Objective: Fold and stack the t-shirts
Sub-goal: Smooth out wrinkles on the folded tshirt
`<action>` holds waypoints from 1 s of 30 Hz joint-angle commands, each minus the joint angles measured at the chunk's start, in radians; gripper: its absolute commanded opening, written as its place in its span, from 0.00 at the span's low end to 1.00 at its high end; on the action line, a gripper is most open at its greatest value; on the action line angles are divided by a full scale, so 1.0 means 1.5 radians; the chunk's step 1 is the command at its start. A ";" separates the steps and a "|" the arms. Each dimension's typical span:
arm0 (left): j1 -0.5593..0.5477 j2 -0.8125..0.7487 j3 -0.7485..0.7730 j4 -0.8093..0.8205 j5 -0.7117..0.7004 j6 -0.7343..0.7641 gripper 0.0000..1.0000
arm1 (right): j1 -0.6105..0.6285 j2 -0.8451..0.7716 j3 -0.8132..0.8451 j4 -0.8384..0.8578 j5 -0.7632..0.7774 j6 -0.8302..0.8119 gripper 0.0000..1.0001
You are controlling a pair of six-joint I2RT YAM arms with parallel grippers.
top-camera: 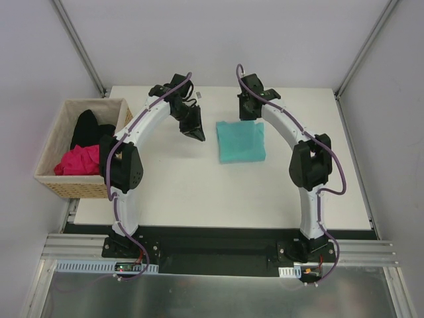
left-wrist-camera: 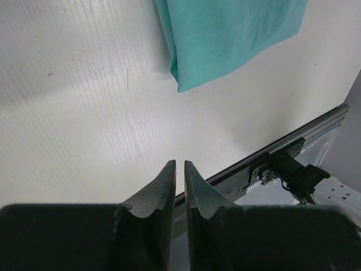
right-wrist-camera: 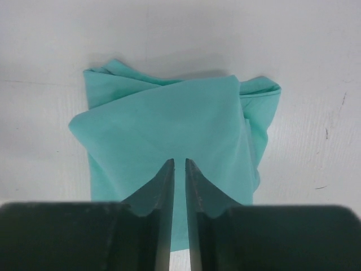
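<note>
One desk [top-camera: 199, 192] carries the folded teal t-shirt [top-camera: 241, 141]. The basket [top-camera: 50, 179] at its left edge holds the pink t-shirt [top-camera: 79, 161] and black t-shirt [top-camera: 86, 129] bunched, likely to drag out together. The left end effector [left-wrist-camera: 180, 164] and right end effector [right-wrist-camera: 179, 162] are nearly pressed together, empty. The right, over the fold, could snag it loose.

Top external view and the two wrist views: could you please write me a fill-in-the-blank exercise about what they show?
1. The folded t-shirt on the table has the colour ____.
2. The wicker basket holds a black t-shirt and a ____ one.
3. The left pincer is over bare table; the right pincer is over the folded ____.
Missing words: teal; pink; t-shirt.
</note>
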 commanded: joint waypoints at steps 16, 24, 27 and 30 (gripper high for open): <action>0.005 -0.057 -0.010 0.002 -0.019 -0.022 0.10 | -0.065 0.089 -0.034 -0.003 -0.034 0.051 0.00; 0.006 -0.048 -0.001 0.002 -0.013 -0.028 0.10 | -0.077 0.071 -0.032 -0.003 -0.036 0.047 0.02; 0.005 -0.041 0.021 0.003 -0.008 -0.027 0.10 | -0.078 0.054 -0.034 -0.009 -0.037 0.044 0.10; 0.005 -0.039 0.034 0.004 -0.010 -0.024 0.10 | -0.077 0.027 -0.047 -0.013 -0.036 0.042 0.16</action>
